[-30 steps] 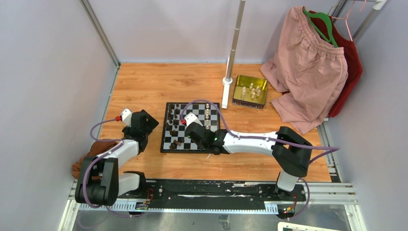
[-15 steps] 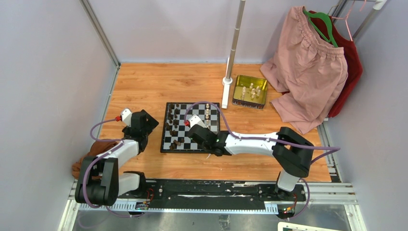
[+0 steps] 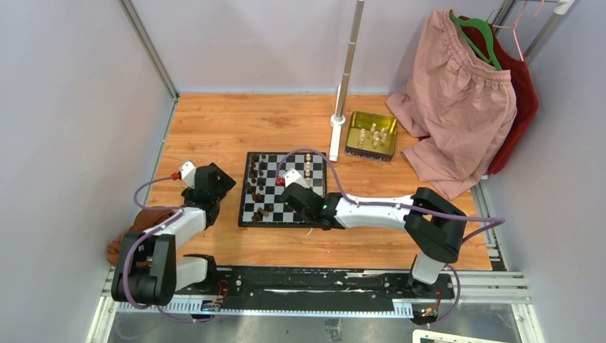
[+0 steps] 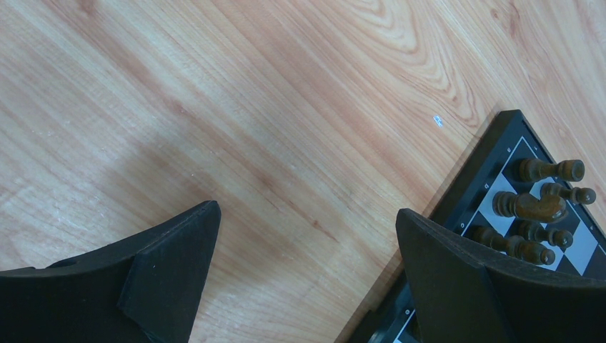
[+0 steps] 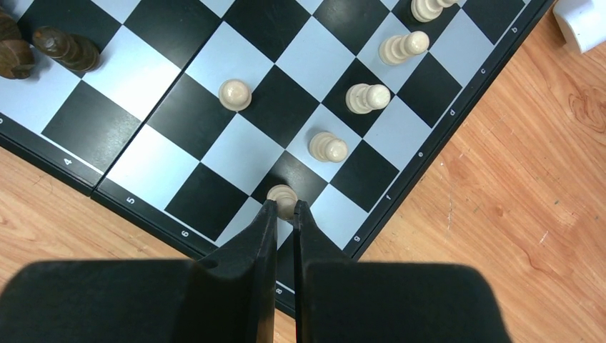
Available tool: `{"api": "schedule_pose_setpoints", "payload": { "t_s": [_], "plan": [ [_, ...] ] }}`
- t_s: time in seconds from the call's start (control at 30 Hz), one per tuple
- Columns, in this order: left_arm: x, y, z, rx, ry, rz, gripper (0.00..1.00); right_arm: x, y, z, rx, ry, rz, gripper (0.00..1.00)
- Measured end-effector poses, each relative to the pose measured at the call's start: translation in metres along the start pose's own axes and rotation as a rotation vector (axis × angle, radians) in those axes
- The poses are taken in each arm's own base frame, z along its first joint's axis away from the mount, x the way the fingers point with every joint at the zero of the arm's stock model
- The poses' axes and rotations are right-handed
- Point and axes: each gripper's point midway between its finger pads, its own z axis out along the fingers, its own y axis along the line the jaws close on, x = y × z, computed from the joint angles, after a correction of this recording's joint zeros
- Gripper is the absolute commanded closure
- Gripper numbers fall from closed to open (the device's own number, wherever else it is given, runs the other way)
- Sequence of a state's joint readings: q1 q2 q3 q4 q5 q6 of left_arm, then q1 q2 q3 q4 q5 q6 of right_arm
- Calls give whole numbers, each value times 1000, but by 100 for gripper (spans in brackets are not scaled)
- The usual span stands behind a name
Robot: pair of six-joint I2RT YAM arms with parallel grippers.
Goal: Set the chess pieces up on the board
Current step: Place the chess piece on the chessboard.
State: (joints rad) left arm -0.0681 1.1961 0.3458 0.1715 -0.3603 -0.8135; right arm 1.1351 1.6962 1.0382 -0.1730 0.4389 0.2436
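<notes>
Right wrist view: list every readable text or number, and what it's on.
"4": black border of the board, lower-left edge
"5": same edge
"6": same edge
"8": same edge, seen in the gap between the fingers of the right gripper
"b": border, lower-right edge
"c": same edge
"d": same edge
"e": same edge
"f": same edge
"g": same edge
Between 6 and 8: hidden by the gripper holding a cream pawn.

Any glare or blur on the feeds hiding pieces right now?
Top view: even light, no glare, but pieces tiny, right arm covers part of the board. Left wrist: sharp, soft shadow on the wood. Right wrist: crisp; pincer a black silhouette gripping a cream pawn.
</notes>
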Motion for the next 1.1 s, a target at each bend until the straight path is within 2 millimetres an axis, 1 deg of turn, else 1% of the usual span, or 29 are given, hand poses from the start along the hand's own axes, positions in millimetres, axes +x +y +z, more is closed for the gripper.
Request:
{"api": "schedule_pose_setpoints", "payload": {
  "t_s": [0.4,0.5,0.6,0.67,0.7,0.83,1.1],
  "plan": [
    [0,0,0,1,1,3,0,-1,-4,2,7,1,9,99],
    [0,0,0,1,1,3,0,-1,-5,2,8,1,10,92],
    [0,0,0,1,1,3,0,-1,-5,2,8,2,10,76],
    [0,0,0,1,1,3,0,0,-5,2,8,2,12,68],
    [0,0,0,1,1,3,0,0,-5,2,9,3,14,65],
    [0,0,0,1,1,3,0,0,-5,2,8,3,15,62],
    [0,0,0,1,1,3,0,0,-5,2,8,6,11,61]
  ]
}}
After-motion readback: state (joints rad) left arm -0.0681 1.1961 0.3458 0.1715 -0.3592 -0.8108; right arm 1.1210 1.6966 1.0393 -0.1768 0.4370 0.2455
